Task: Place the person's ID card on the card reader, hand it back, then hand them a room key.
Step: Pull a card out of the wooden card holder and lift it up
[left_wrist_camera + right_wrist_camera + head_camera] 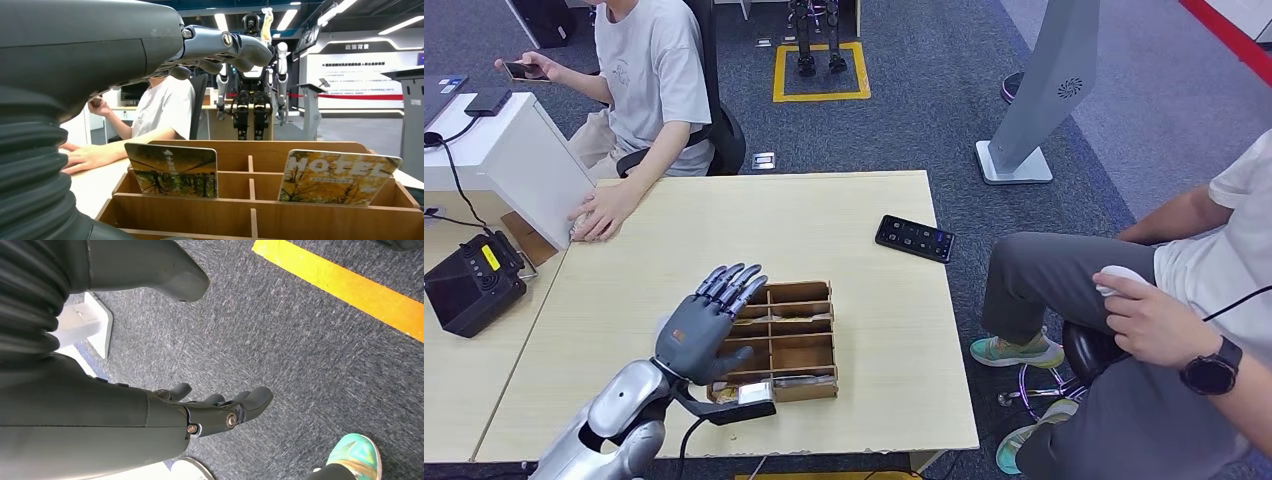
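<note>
Head view: left hand flat, fingers spread, holding nothing, over wooden tray's near-left edge; key cards stand upright just ahead of it.

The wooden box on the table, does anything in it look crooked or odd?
Mostly tidy. In the wooden box two room key cards stand in slots; the right card leans tilted, the left card stands straighter. The left hand hovers open above the box.

Robot showroom: displayed humanoid, barriers.
</note>
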`<state>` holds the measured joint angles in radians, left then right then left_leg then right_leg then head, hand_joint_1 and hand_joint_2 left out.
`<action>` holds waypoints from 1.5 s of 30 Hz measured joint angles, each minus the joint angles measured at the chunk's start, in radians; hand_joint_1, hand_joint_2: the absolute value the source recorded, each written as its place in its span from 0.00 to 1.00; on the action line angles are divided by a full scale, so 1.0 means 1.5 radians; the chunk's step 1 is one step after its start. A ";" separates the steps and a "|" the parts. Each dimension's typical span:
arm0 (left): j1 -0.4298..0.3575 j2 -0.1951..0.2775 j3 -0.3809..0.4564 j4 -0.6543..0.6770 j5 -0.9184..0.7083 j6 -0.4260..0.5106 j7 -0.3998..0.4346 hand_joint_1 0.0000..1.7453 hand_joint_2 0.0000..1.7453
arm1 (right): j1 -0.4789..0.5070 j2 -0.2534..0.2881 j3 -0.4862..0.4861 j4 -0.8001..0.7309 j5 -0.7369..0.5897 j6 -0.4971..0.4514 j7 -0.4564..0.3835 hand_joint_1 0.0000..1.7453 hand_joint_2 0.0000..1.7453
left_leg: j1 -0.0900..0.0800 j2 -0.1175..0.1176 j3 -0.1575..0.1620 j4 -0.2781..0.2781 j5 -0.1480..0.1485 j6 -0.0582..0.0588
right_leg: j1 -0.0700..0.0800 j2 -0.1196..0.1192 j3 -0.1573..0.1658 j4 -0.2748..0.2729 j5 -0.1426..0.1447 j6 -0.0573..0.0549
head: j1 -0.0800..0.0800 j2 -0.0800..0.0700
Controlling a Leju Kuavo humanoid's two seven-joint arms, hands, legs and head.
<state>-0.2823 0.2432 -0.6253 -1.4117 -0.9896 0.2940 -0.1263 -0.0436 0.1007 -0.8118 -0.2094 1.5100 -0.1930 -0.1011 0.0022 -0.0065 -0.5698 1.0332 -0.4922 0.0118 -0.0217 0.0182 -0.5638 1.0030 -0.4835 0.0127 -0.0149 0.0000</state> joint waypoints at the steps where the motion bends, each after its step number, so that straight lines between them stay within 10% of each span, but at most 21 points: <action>1: 0.000 0.000 0.001 0.000 0.000 0.000 0.000 0.00 1.00 | 0.000 0.000 0.000 0.000 0.000 0.000 0.000 0.00 1.00 | 0.000 0.000 0.000 0.000 0.000 0.000 | 0.000 0.000 0.000 0.000 0.000 0.000 | 0.000 0.000; 39: 0.003 -0.004 0.043 0.016 0.014 -0.015 -0.004 0.01 1.00 | 0.000 0.002 0.000 0.000 0.001 0.000 -0.009 0.00 1.00 | 0.000 0.000 0.000 0.000 0.000 0.000 | 0.000 0.000 0.000 0.000 0.000 0.000 | 0.000 0.000; 43: 0.004 -0.004 0.043 0.016 0.015 -0.024 -0.006 0.96 1.00 | 0.000 0.003 0.000 0.000 0.002 0.000 -0.010 0.00 1.00 | 0.000 0.000 0.000 0.000 0.000 0.000 | 0.000 0.000 0.000 0.000 0.000 0.000 | 0.000 0.000; 45: 0.004 -0.003 0.043 0.016 0.017 -0.032 -0.006 1.00 1.00 | 0.000 0.003 -0.001 0.000 0.002 0.001 -0.011 0.00 1.00 | 0.000 0.000 0.000 0.000 0.000 0.000 | 0.000 0.000 0.000 0.000 0.000 0.000 | 0.000 0.000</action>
<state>-0.2761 0.2383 -0.5610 -1.3873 -0.9640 0.2458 -0.1354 -0.0437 0.1058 -0.8125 -0.2094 1.5123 -0.1915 -0.1179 0.0022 -0.0066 -0.5699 1.0332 -0.4922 0.0118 -0.0217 0.0181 -0.5637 1.0030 -0.4835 0.0127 -0.0147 0.0000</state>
